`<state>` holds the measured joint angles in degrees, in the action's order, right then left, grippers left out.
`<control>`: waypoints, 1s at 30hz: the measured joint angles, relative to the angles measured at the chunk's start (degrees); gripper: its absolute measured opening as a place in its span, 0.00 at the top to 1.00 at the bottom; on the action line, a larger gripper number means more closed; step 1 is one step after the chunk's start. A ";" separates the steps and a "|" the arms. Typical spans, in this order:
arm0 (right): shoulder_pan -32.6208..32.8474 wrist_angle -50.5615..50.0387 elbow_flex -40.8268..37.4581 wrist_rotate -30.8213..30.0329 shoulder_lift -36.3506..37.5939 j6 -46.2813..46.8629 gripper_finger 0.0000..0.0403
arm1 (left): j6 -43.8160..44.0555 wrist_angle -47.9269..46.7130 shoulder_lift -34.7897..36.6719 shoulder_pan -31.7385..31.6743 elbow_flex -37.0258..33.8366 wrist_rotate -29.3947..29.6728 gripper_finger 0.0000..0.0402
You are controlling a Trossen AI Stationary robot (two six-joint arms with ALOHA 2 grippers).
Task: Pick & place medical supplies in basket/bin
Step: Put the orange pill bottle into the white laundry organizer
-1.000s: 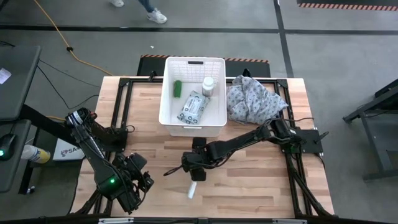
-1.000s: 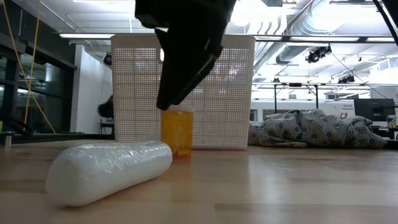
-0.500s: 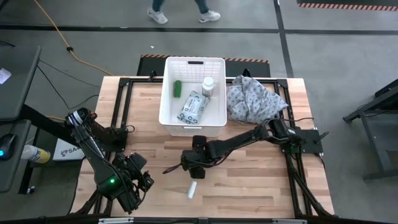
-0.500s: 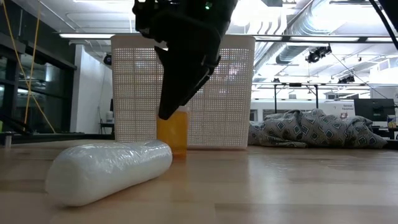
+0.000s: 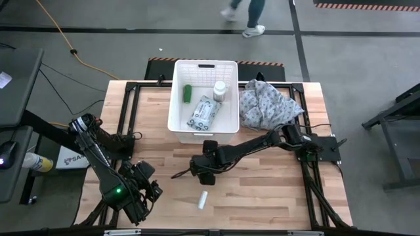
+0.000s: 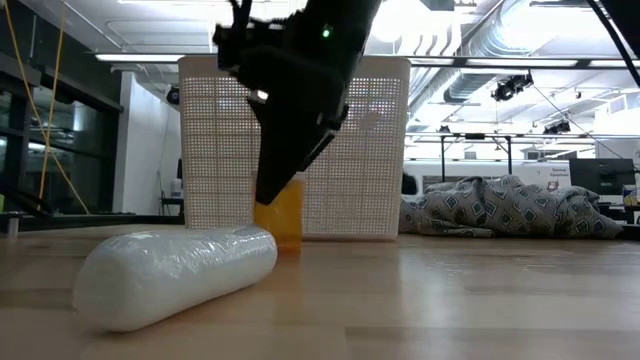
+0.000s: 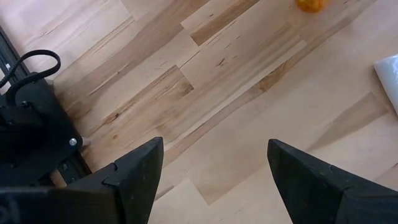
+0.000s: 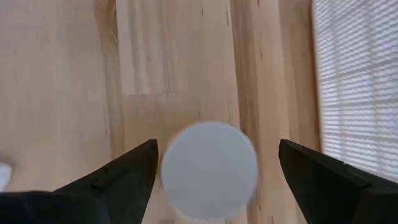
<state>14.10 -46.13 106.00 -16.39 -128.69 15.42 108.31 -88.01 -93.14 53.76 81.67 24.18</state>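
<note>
An orange bottle (image 6: 281, 212) with a white round cap (image 8: 209, 170) stands upright on the table in front of the bin. My right gripper (image 8: 217, 144) hangs over it, open, one finger on each side of the cap with a gap on both sides. The small white tube (image 5: 203, 200) lies on its side nearer the near edge. The white lattice bin (image 5: 178, 105) holds a green cylinder (image 5: 187, 93), a white bottle (image 5: 219, 90) and the wipes packet (image 5: 203, 113). My left gripper (image 7: 214, 142) is open over bare wood at the near left.
The grey patterned cloth (image 5: 266, 103) lies bunched to the right of the bin, near the right arm's base. Bare wood stretches between the bin and the near edge. A person's feet (image 5: 248, 19) cross the floor beyond the table.
My right gripper has moved a little toward the far edge, closer to the bin, and now stands over the orange bottle. The person beyond the table has walked to the right.
</note>
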 joint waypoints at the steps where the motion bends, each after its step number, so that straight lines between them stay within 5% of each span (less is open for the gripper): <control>1: -0.10 0.25 0.00 0.27 -0.39 -0.04 0.20 | -0.02 0.00 0.00 0.02 0.00 0.00 0.21; 16: -0.25 0.31 -0.04 -0.69 -1.13 0.16 0.21 | -0.02 -0.15 0.00 0.02 0.00 0.02 0.21; 30: -0.25 0.13 -0.04 -0.62 -1.17 0.18 0.35 | -0.01 -0.07 0.00 0.01 0.00 -0.07 0.21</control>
<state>13.85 -46.00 105.95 -17.02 -129.86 15.59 108.30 -88.07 -93.14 53.77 81.67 24.12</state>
